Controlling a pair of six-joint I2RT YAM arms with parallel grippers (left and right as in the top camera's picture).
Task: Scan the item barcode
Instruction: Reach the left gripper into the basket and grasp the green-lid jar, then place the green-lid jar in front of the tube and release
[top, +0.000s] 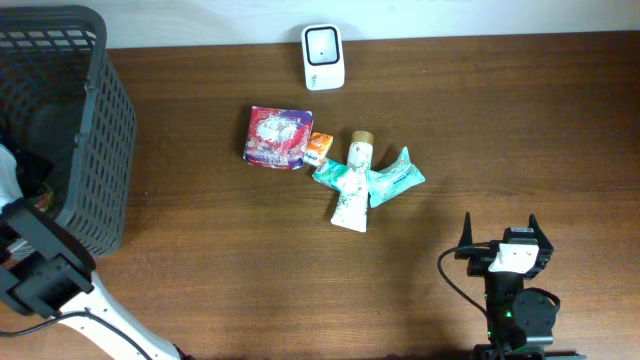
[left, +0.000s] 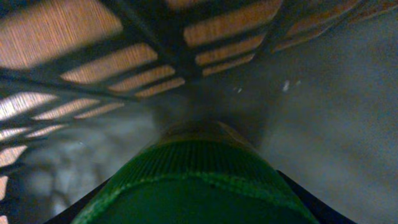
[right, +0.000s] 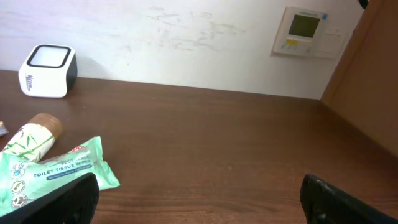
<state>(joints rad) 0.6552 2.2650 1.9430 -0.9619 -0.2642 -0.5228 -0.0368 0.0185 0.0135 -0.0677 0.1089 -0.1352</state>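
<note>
Tabletop (top: 520, 130) left edge carries a mesh basket (top: 112, 130). Inside it lies the green ribbed item (left: 199, 168), its long axis pointing away from the wrist toward the basket wall. Left gripper (left: 196, 208) fingers flank the item; whether they grasp it cannot be told. Right gripper (right: 199, 194) is spread wide and empty.

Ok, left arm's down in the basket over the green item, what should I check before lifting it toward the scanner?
1. Green item centred between the left jaws: ok, it fills the bottom centre of the left wrist view.
2. Left jaws gripping it firmly: cannot tell, contact is not visible.
3. Way up out of the basket free: cannot tell, its mesh wall is close ahead.
4. Scanner unobstructed at the table's far edge: ok.
5. Right jaws open, empty and apart from the wipes pack: ok.
</note>
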